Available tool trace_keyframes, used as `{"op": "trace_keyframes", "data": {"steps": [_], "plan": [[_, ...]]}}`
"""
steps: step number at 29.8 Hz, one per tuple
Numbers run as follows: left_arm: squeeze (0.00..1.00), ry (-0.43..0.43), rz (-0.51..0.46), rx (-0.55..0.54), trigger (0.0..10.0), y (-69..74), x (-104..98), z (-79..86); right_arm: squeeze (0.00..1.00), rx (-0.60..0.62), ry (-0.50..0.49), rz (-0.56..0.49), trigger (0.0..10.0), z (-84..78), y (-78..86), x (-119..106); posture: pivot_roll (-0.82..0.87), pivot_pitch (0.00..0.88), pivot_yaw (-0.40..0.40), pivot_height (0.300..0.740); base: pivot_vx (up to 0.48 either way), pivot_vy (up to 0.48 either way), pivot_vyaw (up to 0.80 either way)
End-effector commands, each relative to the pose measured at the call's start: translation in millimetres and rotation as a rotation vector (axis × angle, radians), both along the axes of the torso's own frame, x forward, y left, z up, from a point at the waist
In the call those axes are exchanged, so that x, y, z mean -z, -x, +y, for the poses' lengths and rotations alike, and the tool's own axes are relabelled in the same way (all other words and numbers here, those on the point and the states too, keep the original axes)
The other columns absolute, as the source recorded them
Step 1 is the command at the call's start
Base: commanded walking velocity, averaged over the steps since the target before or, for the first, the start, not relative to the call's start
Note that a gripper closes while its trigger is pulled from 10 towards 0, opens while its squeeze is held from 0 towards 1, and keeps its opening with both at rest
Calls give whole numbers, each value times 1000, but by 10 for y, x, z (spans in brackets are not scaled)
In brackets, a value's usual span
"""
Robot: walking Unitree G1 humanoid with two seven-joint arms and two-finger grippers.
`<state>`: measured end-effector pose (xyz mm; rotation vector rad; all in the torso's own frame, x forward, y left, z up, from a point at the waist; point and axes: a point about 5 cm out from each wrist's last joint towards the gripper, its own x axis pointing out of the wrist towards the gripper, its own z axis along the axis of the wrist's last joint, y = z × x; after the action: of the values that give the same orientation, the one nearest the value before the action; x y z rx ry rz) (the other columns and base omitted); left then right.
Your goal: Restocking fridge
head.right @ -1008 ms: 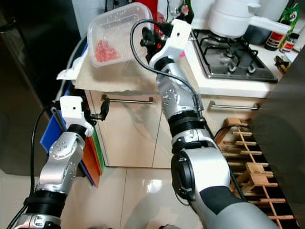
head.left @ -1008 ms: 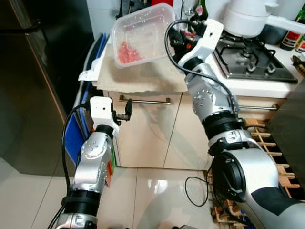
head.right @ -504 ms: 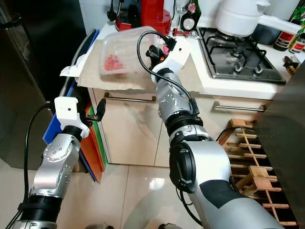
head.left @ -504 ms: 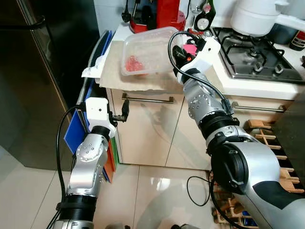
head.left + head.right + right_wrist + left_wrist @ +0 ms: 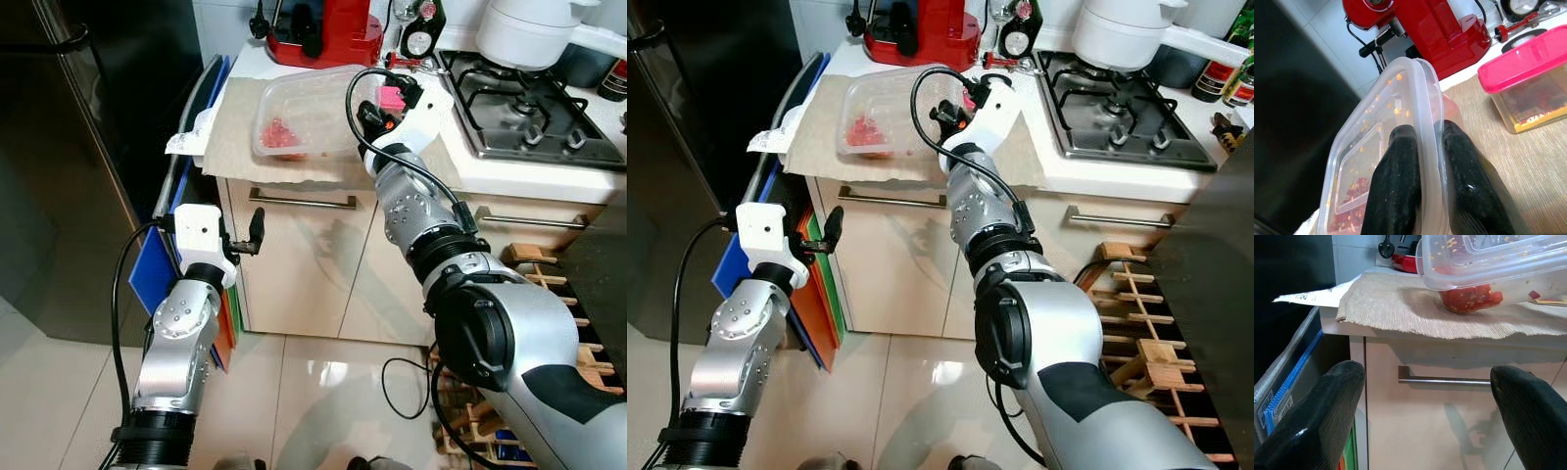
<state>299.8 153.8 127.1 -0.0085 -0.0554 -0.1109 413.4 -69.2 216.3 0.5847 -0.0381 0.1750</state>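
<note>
A clear plastic container with red food in one corner hangs tilted low over a beige mat on the counter; I cannot tell whether it touches the mat. My right gripper is shut on the container's rim, one black finger on each side of the lid edge. In the head views that right gripper sits at the container's right end. My left gripper is open and holds nothing, below the counter's edge in front of the cabinet, where its fingers point at the drawer front. The dark fridge door stands shut at the left.
On the counter stand a red coffee machine, a pink-lidded box, a gas hob and a white pot. A drawer handle runs under the mat. Blue boards lean beside the fridge. A wooden rack stands at the right.
My right gripper has brought the container down from a raised, steeply tilted pose to low over the mat. The camera has shifted. The left gripper has stayed open in about the same place.
</note>
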Motion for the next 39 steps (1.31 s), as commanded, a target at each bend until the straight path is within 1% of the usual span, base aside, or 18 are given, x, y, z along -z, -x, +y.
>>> {"op": "trace_keyframes", "data": {"steps": [1, 2, 3, 10, 16, 19, 28, 32, 37, 38, 39], "plan": [[0, -6, 3, 3, 10000, 15, -7, -25, 0, 11, 27, 6, 10000, 13, -10, -33, 143, 65, -52, 740, 0, 0, 0], [0, -5, 4, 2, 10000, 16, -7, -27, 243, 21, 34, 11, 10000, 2, -12, -31, 144, 67, -56, 740, 0, 0, 0], [0, -3, 5, 0, 10000, 22, -3, -29, 1000, 35, 43, 18, 10000, -20, -16, -24, 144, 70, -59, 740, 0, 0, 0], [0, 1, 10, -5, 10000, 43, 13, -44, 1000, 71, 94, 27, 10000, -67, -21, -11, 147, 70, -67, 740, 0, 0, 0], [0, 4, 13, -13, 10000, 69, 20, -51, 1000, 127, 204, 5, 10000, -115, -18, -7, 158, 64, -73, 740, 0, 0, 0], [0, -1, 10, -18, 10000, 81, 21, -40, 1000, 131, 253, -9, 10000, -109, -16, -15, 161, 59, -74, 740, 0, 0, 0], [0, -10, 5, -16, 10000, 76, 18, -57, 1000, 141, 307, -45, 10000, -103, -23, -83, 160, 45, -75, 740, 0, 0, 0], [0, -13, 2, -16, 10000, 64, 10, -64, 1000, 176, 365, -52, 10000, -140, -27, -92, 162, 40, -76, 740, 0, 0, 0], [0, -15, 0, -16, 10000, 63, 3, -59, 1000, 171, 363, -68, 10000, -146, -30, -120, 162, 43, -70, 740, 0, 0, 0], [0, -15, 0, -17, 10000, 59, 1, -58, 1000, 173, 382, -95, 10000, -150, -33, -160, 159, 43, -66, 740, 0, 0, 0], [0, -15, 0, -17, 10000, 59, 1, -58, 1000, 173, 382, -95, 10000, -150, -33, -160, 159, 43, -66, 740, 0, 0, 0]]}}
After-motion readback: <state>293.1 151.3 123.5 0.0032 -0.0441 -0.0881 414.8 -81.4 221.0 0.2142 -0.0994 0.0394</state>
